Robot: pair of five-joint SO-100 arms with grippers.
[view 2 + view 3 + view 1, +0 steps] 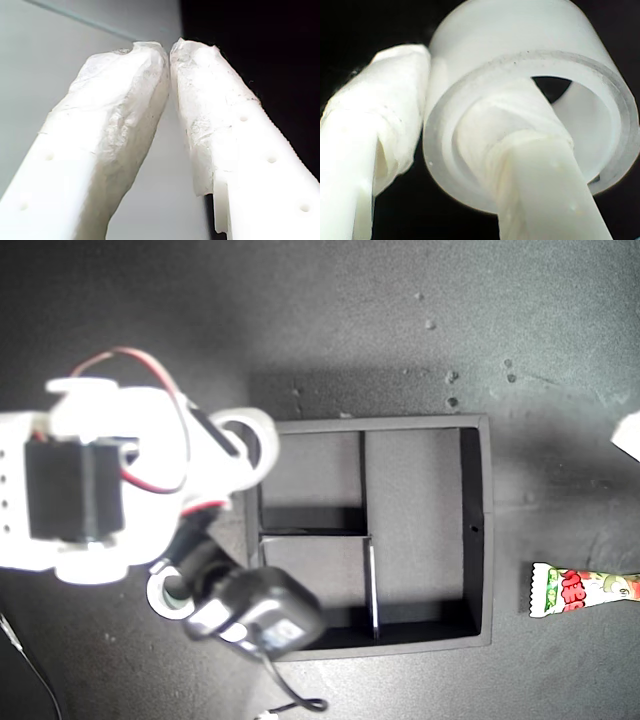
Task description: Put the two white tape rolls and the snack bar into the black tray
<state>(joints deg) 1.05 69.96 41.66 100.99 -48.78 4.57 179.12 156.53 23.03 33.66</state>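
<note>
"What is my second gripper [427,150] holding?"

"A white tape roll [520,65], thick-walled, smooth and slightly translucent. One tape-wrapped finger runs through its round hole and the other presses its outer wall, so the jaws are clamped on the ring. In the exterior view that roll [250,435] hangs at the arm's tip over the outer wall of the black tray [478,530], at the corner toward that view's upper left."

"And the other roll?"

"A second white ring [162,595] peeks out beneath the arm's black camera housing [255,610], on the dark mat [400,330] just outside the tray, toward the exterior view's left. Only an arc of it shows."

"The tray itself?"

"Square, shallow, matte black, with thin dividers making two small square cells and one long one. The parts that show hold nothing."

"The snack bar?"

"The snack bar [585,590] lies flat on the mat, well apart from the tray at the exterior view's right edge; glossy wrapper, green, white and red, with a crimped end."

"My first gripper [170,50]?"

"Its rough, tape-wrapped white fingers meet at the tips, with nothing between them."
</note>
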